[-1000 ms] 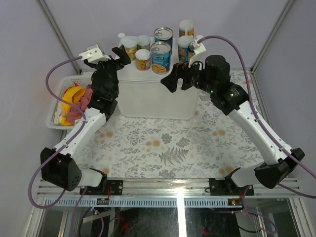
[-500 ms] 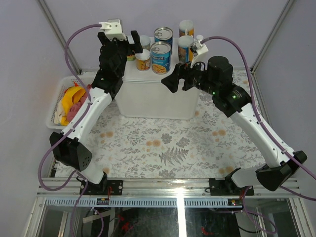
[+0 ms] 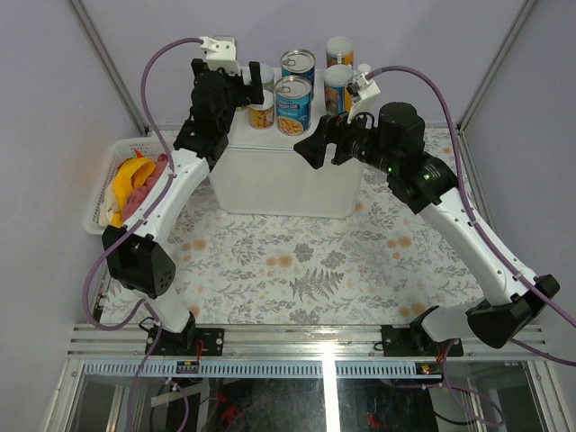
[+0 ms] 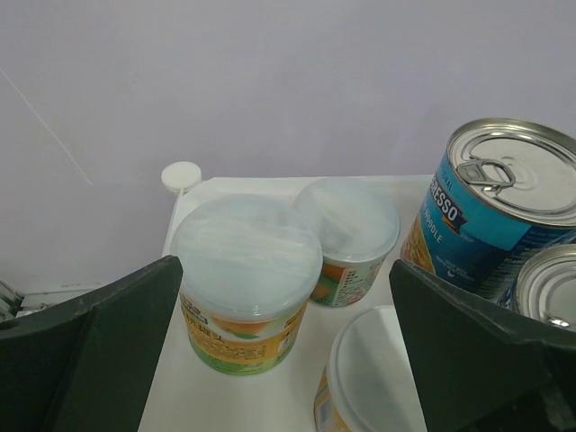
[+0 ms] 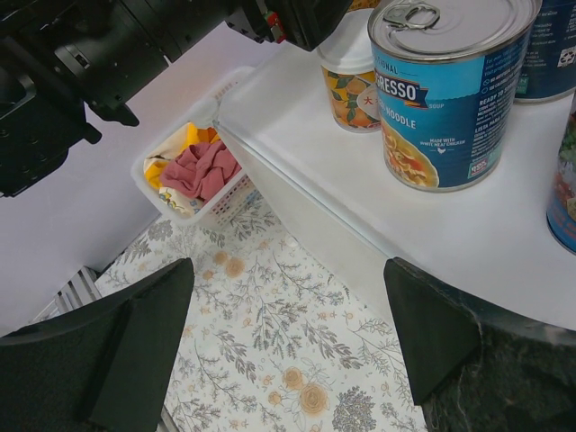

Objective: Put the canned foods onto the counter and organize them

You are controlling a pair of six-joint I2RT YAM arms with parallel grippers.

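The counter [image 3: 288, 180] is a big white box at the back of the table, and the canned foods stand on its top. In the top view two blue-labelled cans [image 3: 293, 104] and two tall slim canisters [image 3: 338, 86] are grouped at the back right. A small yellow-labelled jar [image 3: 261, 109] stands left of them. My left gripper [image 3: 239, 90] hovers open over the counter's back-left corner. In its wrist view three white-lidded jars [image 4: 246, 279] sit between and beyond its fingers, untouched. My right gripper [image 3: 320, 144] hangs open in front of the counter, holding nothing [image 5: 288, 342].
A white mesh basket [image 3: 101, 200] at the left holds a yellow cloth [image 3: 133, 169] and a pink cloth [image 5: 202, 166]. A round knob [image 4: 181, 176] marks the counter's back-left corner. The floral table mat [image 3: 297, 261] lies in front of the counter.
My left arm has swung toward the back, from beside the counter's left edge to above the small jars, its jaws a little wider. The right arm has barely moved.
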